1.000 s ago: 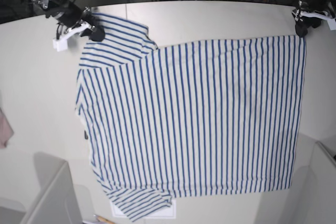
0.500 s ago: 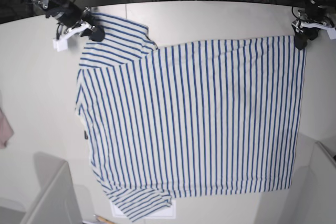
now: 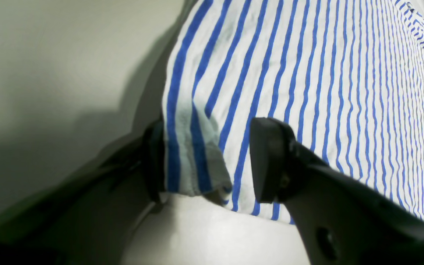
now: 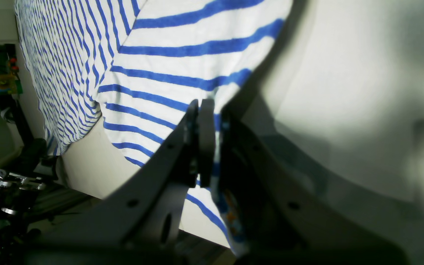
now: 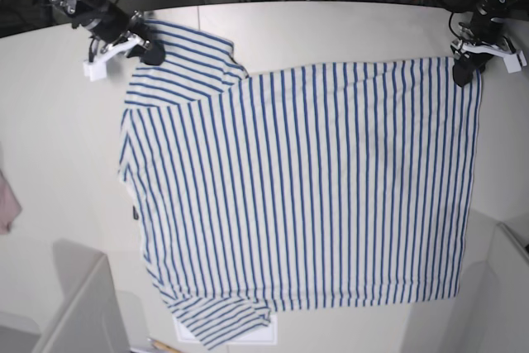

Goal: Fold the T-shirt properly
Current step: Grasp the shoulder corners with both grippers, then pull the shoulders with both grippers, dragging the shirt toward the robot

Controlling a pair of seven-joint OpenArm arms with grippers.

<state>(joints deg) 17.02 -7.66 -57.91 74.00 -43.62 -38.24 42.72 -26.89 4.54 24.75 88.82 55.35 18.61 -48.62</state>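
The left end effector (image 3: pixel 212 158), at the upper right of the base view, stands partly open, its two fingers on either side of a bunched corner of the T-shirt (image 5: pixel 306 188). A gap remains between the cloth and the finger on the right of the left wrist view; a secured grip cannot be confirmed. The right end effector (image 4: pixel 212 143), at the upper left of the base view, is closed with the edge of a sleeve (image 5: pixel 186 59) pinched between its fingers.

The T-shirt lies spread across the center of the base view. Its hem side is toward the right of the frame, and the second sleeve (image 5: pixel 219 320) extends at the lower left. The tabletop (image 5: pixel 62 171) is visible around it. A pinkish cloth scrap (image 5: pixel 7 204) lies at the far left edge.

Progress: the task is judged to be at an early stage. The garment is laid out broadly flat, with one side gripped and the other being engaged. No body fold is visible. Remaining work, as judged: secure the left corner, carry the upper edge across, then complete the subsequent folds.

Count: one T-shirt, two sleeves, two end effectors, one cloth scrap.
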